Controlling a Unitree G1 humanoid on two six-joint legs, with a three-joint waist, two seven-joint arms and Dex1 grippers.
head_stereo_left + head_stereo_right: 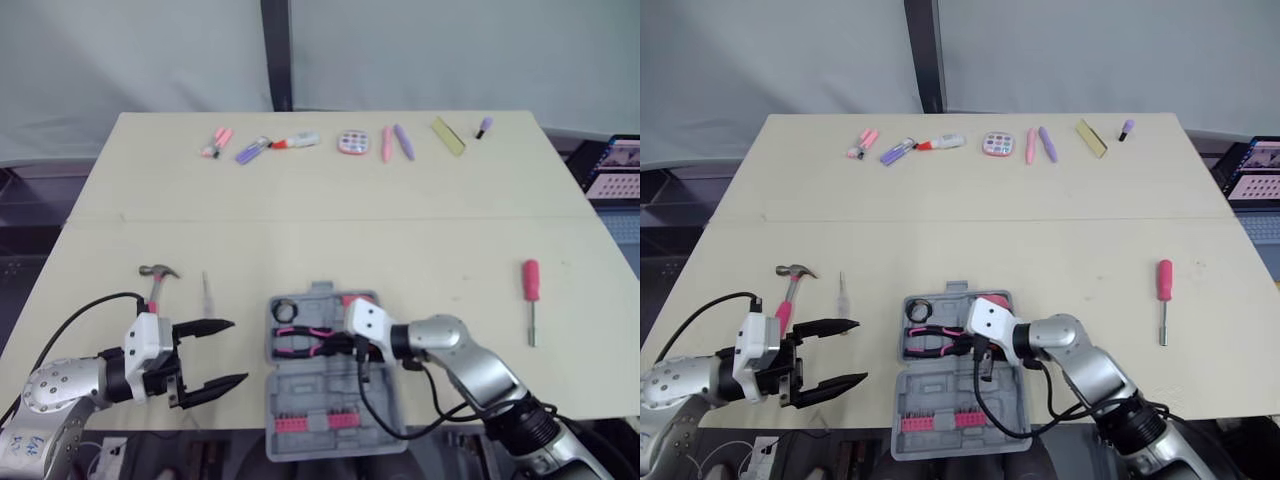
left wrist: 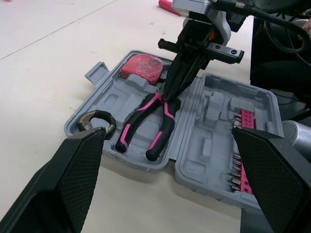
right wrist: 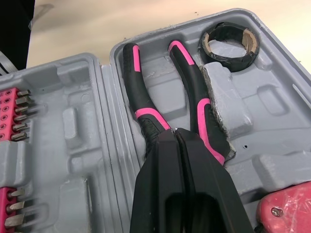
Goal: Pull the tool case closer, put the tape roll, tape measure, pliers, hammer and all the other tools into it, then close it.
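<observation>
The grey tool case (image 1: 330,385) lies open at the table's near edge. Its tray holds a black tape roll (image 1: 283,309), pink-and-black pliers (image 2: 146,127) and a red tape measure (image 2: 142,66); the lid half carries pink bit holders (image 1: 318,420). My right gripper (image 3: 176,132) is shut, its tips resting on the pliers' joint. To the left of the case my left gripper (image 1: 238,350) is open and holds nothing. Beyond it on the table lie a hammer (image 1: 155,285) with a pink handle and a thin small screwdriver (image 1: 206,293). A red screwdriver (image 1: 531,295) lies far right.
Several small pink, purple and yellow items (image 1: 352,143) lie in a row along the table's far edge. A seam crosses the table (image 1: 330,245) halfway. A laptop (image 1: 615,165) sits off the right side.
</observation>
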